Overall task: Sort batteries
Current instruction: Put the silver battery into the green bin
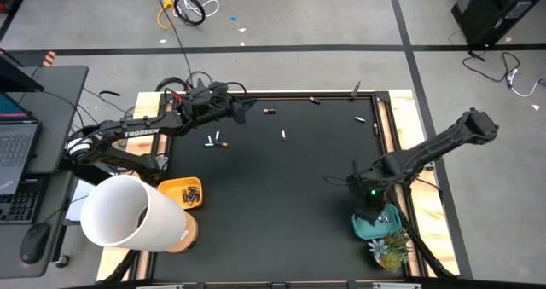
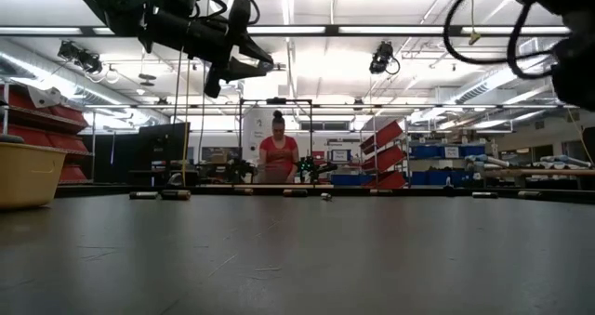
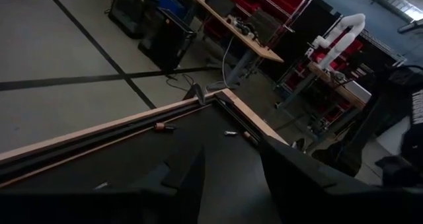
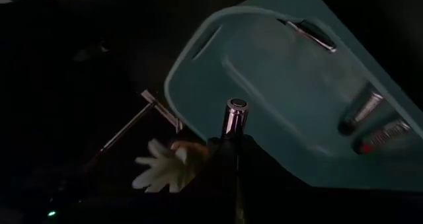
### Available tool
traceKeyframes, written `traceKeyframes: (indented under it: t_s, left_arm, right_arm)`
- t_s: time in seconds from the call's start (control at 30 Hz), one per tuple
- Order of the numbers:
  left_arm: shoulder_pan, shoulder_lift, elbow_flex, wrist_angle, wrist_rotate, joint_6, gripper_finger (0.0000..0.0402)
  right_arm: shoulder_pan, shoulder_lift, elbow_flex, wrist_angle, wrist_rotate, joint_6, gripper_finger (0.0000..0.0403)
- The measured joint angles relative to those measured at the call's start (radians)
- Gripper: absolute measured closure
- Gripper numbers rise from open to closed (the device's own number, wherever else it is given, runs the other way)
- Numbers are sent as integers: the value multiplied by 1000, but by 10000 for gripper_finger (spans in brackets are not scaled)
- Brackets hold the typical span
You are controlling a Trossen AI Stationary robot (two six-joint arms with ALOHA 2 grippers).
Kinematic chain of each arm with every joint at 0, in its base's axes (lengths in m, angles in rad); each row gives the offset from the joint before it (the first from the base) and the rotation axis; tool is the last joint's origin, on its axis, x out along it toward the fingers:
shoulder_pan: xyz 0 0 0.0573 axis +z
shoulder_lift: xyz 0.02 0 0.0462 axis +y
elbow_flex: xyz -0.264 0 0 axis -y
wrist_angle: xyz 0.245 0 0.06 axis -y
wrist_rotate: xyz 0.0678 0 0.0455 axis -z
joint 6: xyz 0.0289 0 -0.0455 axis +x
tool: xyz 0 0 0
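On left arm [image 1: 141,134] — white "TROSSEN" lettering, left gripper [image 1: 243,106] apart, right gripper [image 4: 232,141] clamped on silver battery [image 4: 234,116] over teal bin [image 4: 277,65].

From above we see the black table [image 1: 281,187] in even light, with soft, faint shadows. Down low, long ceiling lamps [image 2: 390,29] glare white, so the arm [image 2: 177,18] in front of them looks like a dark shape, and the table top close to us is blurry. The person [image 2: 279,157] far back looks small and soft. By the left wrist, the dark fingers [image 3: 297,178] up close are fuzzy. The right wrist picture is very dim; the teal bin [image 4: 284,85], shiny batteries and a pale plant catch light.
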Motion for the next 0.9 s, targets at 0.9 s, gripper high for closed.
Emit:
traceKeyframes:
  t_s: [0.9]
  left_arm:
    - [0, 1, 0, 1, 43, 9, 241]
  right_arm:
    - [102, -27, -101, 332, -249, 371, 296]
